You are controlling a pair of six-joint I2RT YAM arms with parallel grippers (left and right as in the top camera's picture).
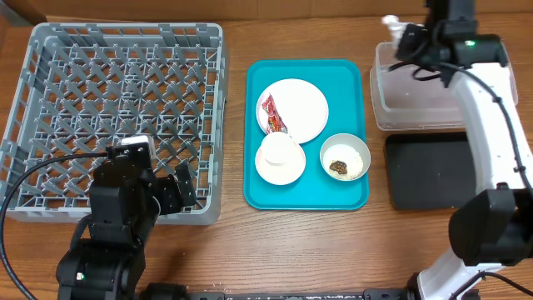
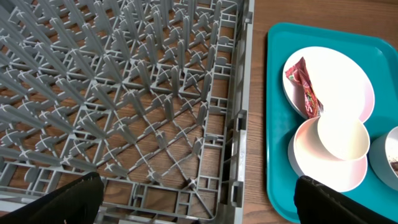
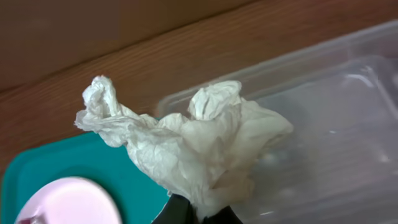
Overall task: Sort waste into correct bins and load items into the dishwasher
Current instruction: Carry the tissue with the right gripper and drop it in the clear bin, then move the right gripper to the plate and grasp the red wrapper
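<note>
My right gripper (image 1: 398, 35) is shut on the crumpled white paper wad (image 3: 186, 140) and holds it above the far-left corner of the clear tub (image 1: 416, 104), which also shows in the right wrist view (image 3: 323, 118). My left gripper (image 1: 171, 192) is open and empty over the front right corner of the grey dish rack (image 1: 50, 108); its fingertips (image 2: 199, 205) straddle the rack's corner (image 2: 236, 155). On the teal tray (image 1: 350, 75) lie the white plate (image 1: 301, 107) with the red wrapper (image 1: 273, 115), a pinkish bowl with a cup in it (image 1: 280, 158), and a bowl (image 1: 356, 150) holding the brown lump (image 1: 339, 167).
The black tray (image 1: 425, 171) lies in front of the clear tub at the right. The right arm's white link (image 1: 491, 125) reaches over both. A cable (image 1: 33, 175) crosses the rack's front left. Bare wooden table runs between rack and teal tray.
</note>
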